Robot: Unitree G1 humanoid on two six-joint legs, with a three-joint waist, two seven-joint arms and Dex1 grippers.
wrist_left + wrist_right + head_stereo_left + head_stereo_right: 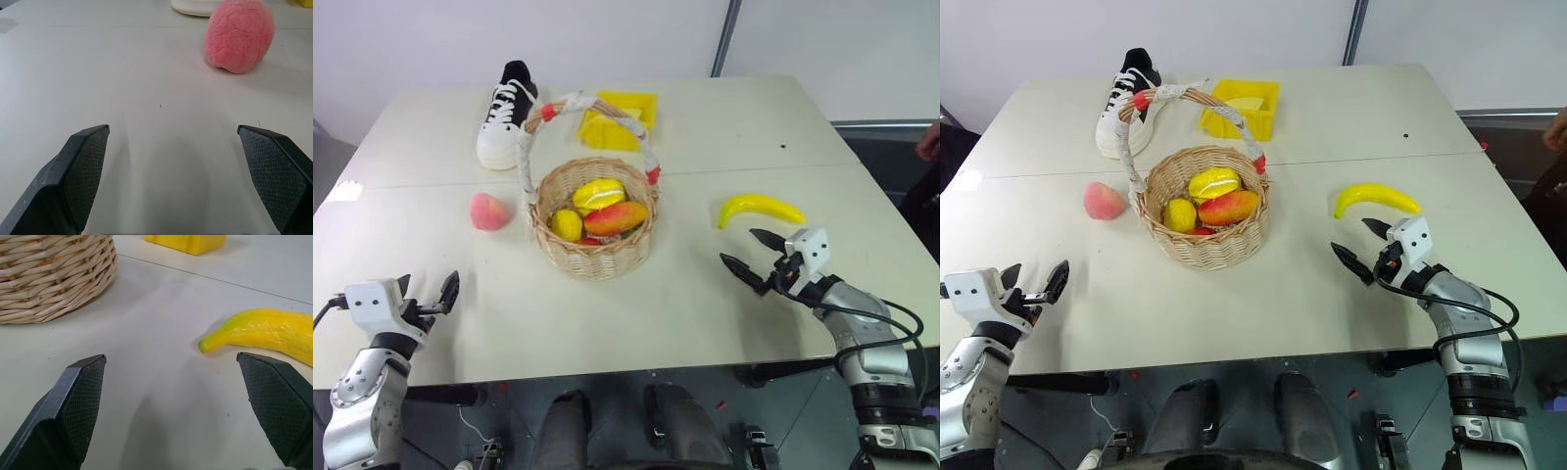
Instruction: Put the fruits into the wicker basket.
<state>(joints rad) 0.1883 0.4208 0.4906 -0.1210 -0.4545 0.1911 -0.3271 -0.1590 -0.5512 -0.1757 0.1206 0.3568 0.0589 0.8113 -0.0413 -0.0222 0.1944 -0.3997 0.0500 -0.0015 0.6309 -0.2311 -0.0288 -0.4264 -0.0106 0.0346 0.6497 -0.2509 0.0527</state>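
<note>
The right tool (pixel 752 252) is hovering spread and empty over the tabletop (pixel 724 127), just short of the banana (pixel 760 208). The left tool (pixel 426 291) is likewise gaping wide with nothing in it, well short of the peach (pixel 489 211), which is lying just beside the wicker basket (pixel 594 253), already holding other fruit.

peach (pixel 239 35): pink, matt, fuzzy pebbled skin
banana (pixel 274 330): yellow, smooth, slightly glossy, plastic-looking
wicker basket (pixel 594 257): tan woven cane, ridged
table (pixel 607 313): pale, smooth, matt
fingertips (pixel 80 399): black, cross-hatched pads
sneaker (pixel 506 116): black-and-white, smooth sole
</note>
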